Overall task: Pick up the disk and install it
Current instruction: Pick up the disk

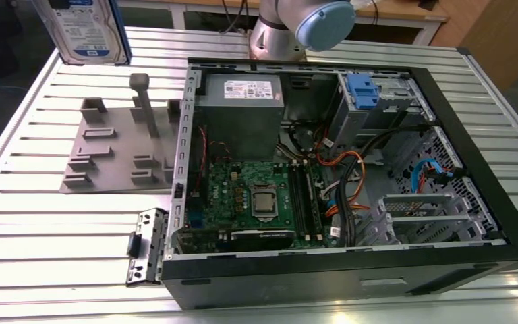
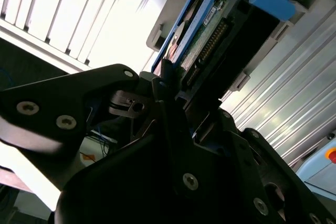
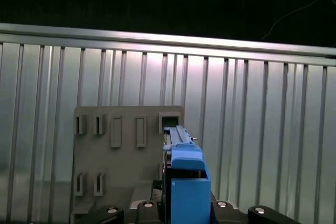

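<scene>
High over the rack, well apart from the case, my claw pinches the disk by one end, so I reckon a jolt could tilt it and loosen my hold.

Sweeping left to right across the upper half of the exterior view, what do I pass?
disk → grey power supply box → blue drive-bay tab
</scene>
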You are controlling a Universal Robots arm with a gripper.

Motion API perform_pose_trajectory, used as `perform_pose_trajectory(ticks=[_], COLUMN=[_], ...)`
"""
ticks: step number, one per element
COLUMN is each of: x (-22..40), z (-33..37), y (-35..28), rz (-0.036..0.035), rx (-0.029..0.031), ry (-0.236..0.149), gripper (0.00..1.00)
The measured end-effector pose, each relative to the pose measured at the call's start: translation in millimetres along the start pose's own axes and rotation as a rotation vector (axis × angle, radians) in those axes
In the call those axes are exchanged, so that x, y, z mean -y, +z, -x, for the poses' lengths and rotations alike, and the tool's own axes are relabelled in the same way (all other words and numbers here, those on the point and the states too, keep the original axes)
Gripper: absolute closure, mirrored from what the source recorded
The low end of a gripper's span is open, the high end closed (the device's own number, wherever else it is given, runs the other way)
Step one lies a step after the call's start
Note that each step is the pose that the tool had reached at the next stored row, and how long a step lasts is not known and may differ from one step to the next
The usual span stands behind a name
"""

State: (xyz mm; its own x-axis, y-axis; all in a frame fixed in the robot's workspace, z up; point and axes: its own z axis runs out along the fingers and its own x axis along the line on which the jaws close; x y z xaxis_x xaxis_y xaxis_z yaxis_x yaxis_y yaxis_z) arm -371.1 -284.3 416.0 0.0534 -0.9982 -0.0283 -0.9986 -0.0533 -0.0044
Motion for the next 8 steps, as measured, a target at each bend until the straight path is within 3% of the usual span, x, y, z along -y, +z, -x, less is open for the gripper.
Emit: perform_pose_trajectory(ticks=[8], x=[0.0], z=[0.4], y=[-14.2], rz=[-0.0001], rx=[0.0001], ry=[0.000], gripper=[0.64])
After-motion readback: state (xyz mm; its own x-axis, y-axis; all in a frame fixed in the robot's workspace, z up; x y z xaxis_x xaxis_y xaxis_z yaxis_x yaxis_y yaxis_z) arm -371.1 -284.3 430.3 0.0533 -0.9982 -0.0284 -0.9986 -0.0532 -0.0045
